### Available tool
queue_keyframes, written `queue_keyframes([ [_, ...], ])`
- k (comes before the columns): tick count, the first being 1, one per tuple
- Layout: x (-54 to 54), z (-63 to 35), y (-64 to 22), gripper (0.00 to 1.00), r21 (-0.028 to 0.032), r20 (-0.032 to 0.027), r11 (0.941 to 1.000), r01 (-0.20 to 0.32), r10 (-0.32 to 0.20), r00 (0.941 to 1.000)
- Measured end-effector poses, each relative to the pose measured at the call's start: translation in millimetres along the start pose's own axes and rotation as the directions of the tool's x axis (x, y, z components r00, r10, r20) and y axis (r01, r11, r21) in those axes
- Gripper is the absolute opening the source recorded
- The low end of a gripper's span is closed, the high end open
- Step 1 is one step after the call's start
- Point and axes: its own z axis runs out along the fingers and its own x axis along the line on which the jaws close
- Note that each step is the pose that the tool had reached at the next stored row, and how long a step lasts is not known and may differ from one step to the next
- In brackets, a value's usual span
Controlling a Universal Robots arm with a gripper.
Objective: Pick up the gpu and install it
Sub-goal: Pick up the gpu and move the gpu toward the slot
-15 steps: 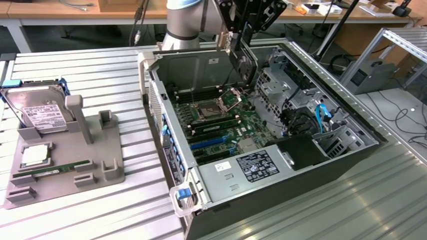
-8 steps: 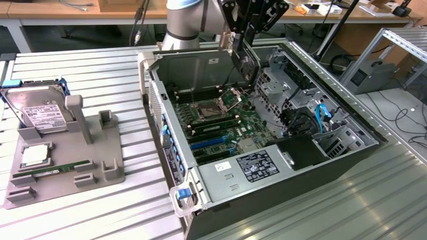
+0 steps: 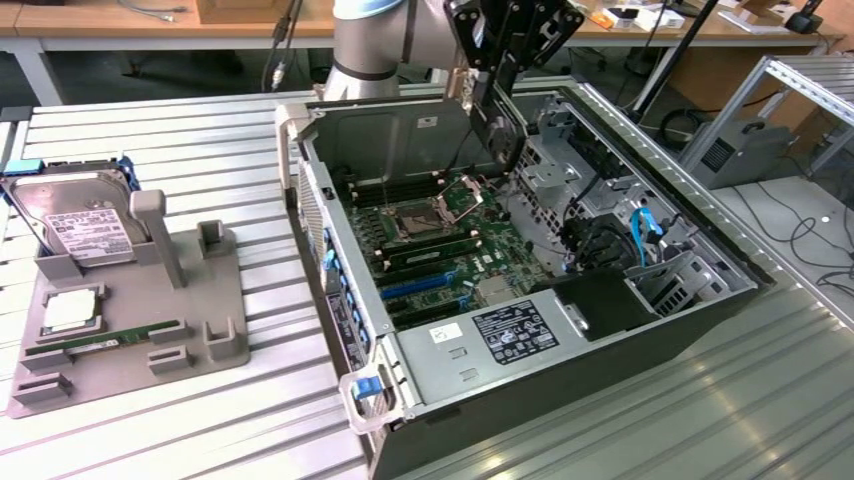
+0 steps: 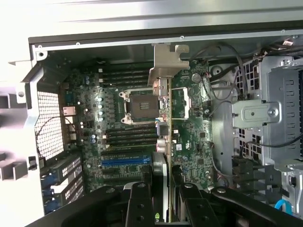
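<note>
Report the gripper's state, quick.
Gripper: shut on the gpu, holding it edge-on over the motherboard.

Exterior view high, angled down at case [image 3: 387,140]; wrist view close above its motherboard [image 4: 189,137]
</note>
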Motion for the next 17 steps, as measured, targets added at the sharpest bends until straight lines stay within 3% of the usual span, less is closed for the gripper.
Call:
queue_keyframes([
  [17, -4.4, 16.5, -0.3, 0.27, 0.0009, 0.0000, 1.0000, 0.000, 0.000, 1.0000],
])
